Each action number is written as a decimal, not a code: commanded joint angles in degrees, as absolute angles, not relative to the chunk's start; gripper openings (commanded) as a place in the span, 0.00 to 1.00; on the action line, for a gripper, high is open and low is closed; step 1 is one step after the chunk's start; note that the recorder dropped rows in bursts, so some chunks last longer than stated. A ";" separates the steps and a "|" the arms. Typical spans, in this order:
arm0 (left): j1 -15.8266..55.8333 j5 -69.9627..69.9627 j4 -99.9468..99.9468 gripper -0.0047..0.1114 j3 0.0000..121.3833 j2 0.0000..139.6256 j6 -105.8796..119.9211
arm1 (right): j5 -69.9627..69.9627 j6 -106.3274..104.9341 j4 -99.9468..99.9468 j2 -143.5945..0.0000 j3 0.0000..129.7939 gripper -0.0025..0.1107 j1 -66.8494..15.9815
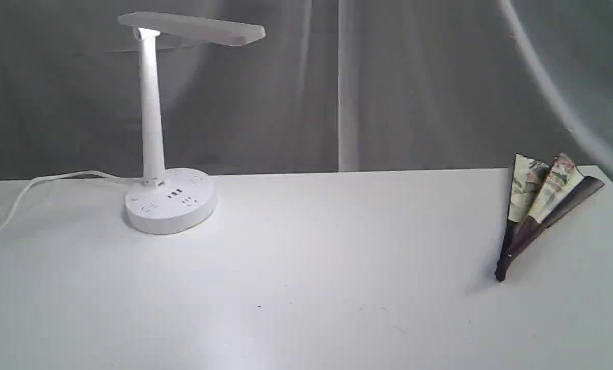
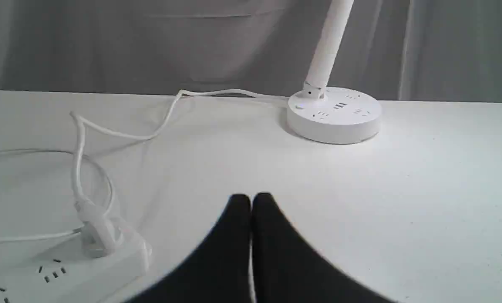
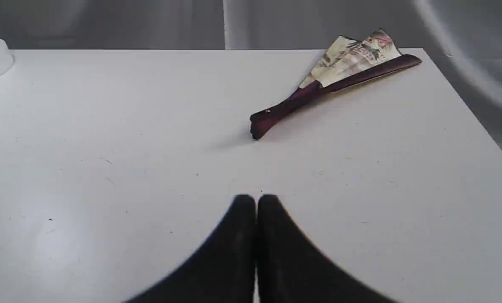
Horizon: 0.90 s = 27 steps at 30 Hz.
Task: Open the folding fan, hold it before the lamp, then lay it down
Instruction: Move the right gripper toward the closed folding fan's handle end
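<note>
The folding fan (image 1: 540,205) lies on the white table at the far right, only slightly spread, its maroon ribs meeting at the near end. In the right wrist view the fan (image 3: 339,80) rests well ahead of my right gripper (image 3: 256,202), whose black fingers are pressed together and hold nothing. The white lamp (image 1: 155,123) stands at the left with its flat head lit. My left gripper (image 2: 251,200) is shut and empty, a good way short of the lamp base (image 2: 334,114). Neither gripper shows in the exterior view.
The lamp's white cord (image 2: 150,126) loops across the table to a plug in a white power strip (image 2: 65,269) close beside my left gripper. The table's right edge (image 3: 465,97) runs just past the fan. A grey curtain hangs behind.
</note>
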<state>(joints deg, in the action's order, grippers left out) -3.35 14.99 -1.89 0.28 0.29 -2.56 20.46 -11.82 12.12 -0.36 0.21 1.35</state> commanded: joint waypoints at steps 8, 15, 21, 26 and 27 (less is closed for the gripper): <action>-3.33 14.97 -1.85 0.04 0.00 0.00 -2.73 | 20.40 -11.62 12.41 0.00 0.00 0.02 1.09; -3.33 14.97 -1.85 0.04 0.00 0.00 -2.73 | 20.40 -11.62 12.41 0.00 0.00 0.02 1.09; -3.33 14.97 -1.85 0.04 0.00 0.00 -2.73 | 20.02 -11.78 11.77 0.00 0.00 0.02 1.09; -3.33 14.97 -1.85 0.04 0.00 0.00 -2.73 | 15.03 -11.78 11.14 0.00 0.00 0.02 1.09; -3.33 14.97 -1.85 0.04 0.00 0.00 -2.73 | 13.83 -11.78 11.14 0.00 0.00 0.02 1.09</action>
<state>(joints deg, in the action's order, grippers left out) -3.35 14.99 -1.89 0.28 0.29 -2.56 16.62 -11.82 11.76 -0.36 0.21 1.35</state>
